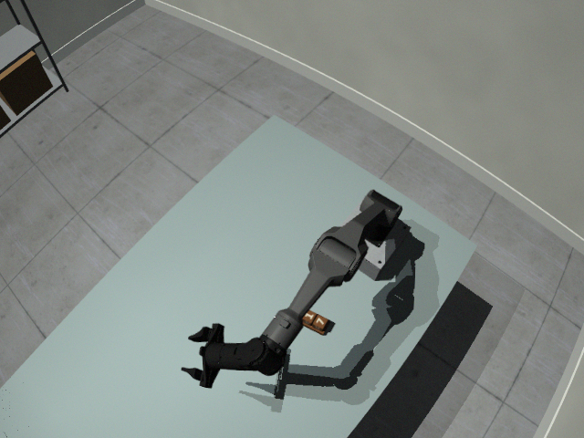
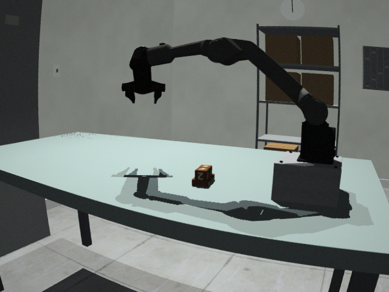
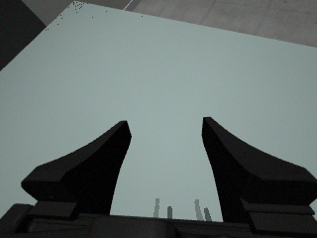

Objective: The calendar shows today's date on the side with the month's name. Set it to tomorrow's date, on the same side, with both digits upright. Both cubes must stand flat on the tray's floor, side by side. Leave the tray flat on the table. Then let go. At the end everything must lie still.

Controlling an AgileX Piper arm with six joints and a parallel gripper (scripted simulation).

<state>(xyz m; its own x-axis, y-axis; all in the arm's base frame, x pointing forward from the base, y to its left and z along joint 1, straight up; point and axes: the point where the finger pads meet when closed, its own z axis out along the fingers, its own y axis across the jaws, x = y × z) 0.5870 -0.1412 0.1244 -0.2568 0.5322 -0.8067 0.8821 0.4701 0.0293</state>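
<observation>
Matte black two-fingered pincer (image 2: 143, 94) is hanging fully open, gripping nothing, high over the smooth pale-green counter (image 2: 78, 157). Two glossy orange-brown wooden cubes (image 2: 203, 172) are sitting side by side in a small brown rectangular tray (image 2: 202, 183), flat on the counter between pincer and grey box-shaped arm base (image 2: 289, 185). White digits are showing on the cube faces; one is looking like a 2, the other unclear.

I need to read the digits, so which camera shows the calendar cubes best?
The exterior view: both cubes stand unobstructed in their tray, digit faces visible. The top view catches only their tops, half hidden by the arm. The wrist view shows none, just open fingers.
</observation>
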